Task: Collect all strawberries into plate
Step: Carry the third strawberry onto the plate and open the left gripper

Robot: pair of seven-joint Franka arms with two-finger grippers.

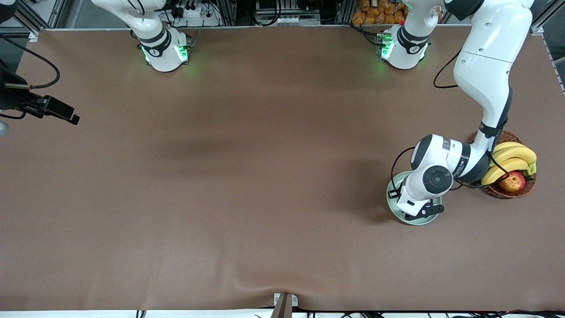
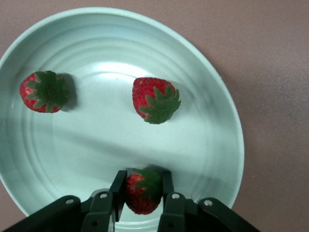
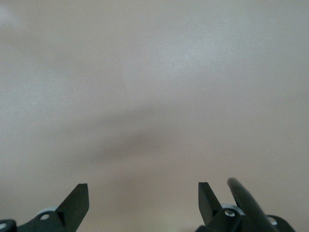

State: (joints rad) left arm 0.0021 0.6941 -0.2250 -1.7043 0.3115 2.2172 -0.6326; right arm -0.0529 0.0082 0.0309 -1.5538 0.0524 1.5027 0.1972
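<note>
Front view: my left gripper (image 1: 419,212) is hovering low over the mint-green plate (image 1: 391,192), which is sitting just beside the wicker basket (image 1: 525,189) of bananas (image 1: 512,160) and an apple (image 1: 512,181). My right gripper (image 1: 66,115) is waiting at the right arm's end of the table

Left wrist view: my fingers (image 2: 117,191) are clenching the third strawberry (image 2: 142,191) across its flanks, over the plate's rim zone; the other two strawberries (image 2: 44,91) are already lying in the plate. I'm judging it light, soft, bruisable: minimal squeeze, grip at the widest part

Right wrist view: my right fingers (image 3: 77,203) are standing released over the bare table (image 3: 154,87)
</note>
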